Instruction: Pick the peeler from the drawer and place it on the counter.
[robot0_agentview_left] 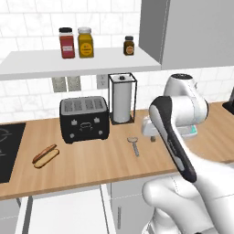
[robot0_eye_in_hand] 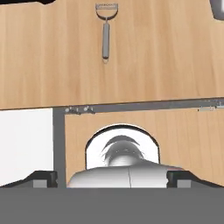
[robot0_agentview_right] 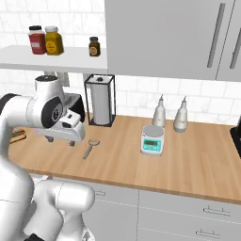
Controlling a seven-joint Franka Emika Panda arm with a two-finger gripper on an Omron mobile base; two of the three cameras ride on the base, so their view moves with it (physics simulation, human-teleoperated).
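The grey peeler (robot0_agentview_left: 134, 145) (robot0_agentview_right: 89, 148) (robot0_eye_in_hand: 106, 35) lies flat on the wood-grain counter (robot0_agentview_left: 91, 164) (robot0_agentview_right: 188, 160) (robot0_eye_in_hand: 166, 52), loop head toward the wall. My gripper (robot0_agentview_left: 152, 137) (robot0_agentview_right: 71, 141) (robot0_eye_in_hand: 112, 178) hovers high, just out in front of the counter's front edge, roughly in line with the peeler. It is open, with its fingertips (robot0_eye_in_hand: 43, 178) far apart and nothing between them. The white drawer (robot0_agentview_left: 68, 210) (robot0_eye_in_hand: 26, 144) stands pulled out below the counter's front edge; the part that shows is bare.
A black toaster (robot0_agentview_left: 84, 119) and a paper towel holder (robot0_agentview_left: 122, 103) stand behind the peeler. A hot dog (robot0_agentview_left: 45, 155) lies at the left by the stovetop (robot0_agentview_left: 7, 146). A small scale (robot0_agentview_right: 153, 140) and two bottles (robot0_agentview_right: 160, 113) sit to the right. A shelf (robot0_agentview_left: 68, 61) with jars hangs overhead.
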